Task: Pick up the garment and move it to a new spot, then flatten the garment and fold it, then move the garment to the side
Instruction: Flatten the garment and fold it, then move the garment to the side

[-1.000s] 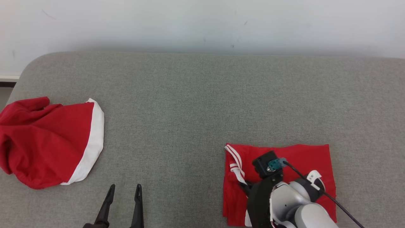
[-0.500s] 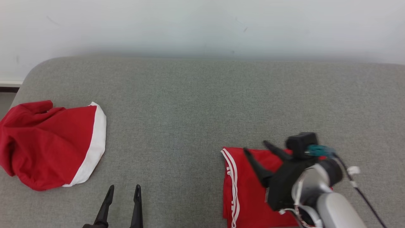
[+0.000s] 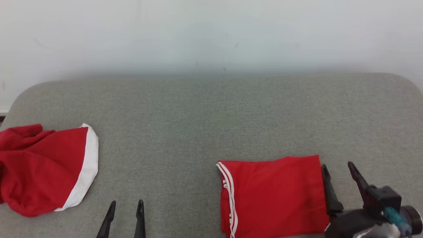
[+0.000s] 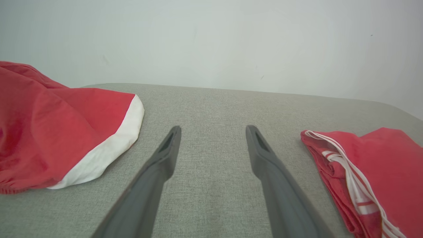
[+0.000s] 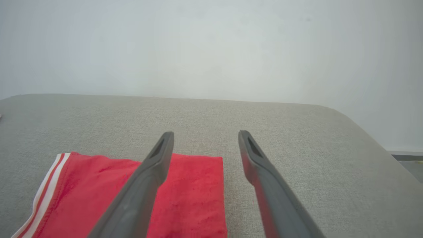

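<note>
folded red fabric garment with white side stripes point(image 3: 274, 195) lying flat toward the right of the grey upholstered surface point(image 3: 198, 132), apparently already set aside, hence the right gripper point(image 3: 337, 166) just beside its edge and the left gripper point(image 3: 127, 202) both spread wide, holding nothing.

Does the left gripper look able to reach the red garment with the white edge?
Probably yes: the left gripper is open, and only bare grey surface lies between it and the garment.
</note>
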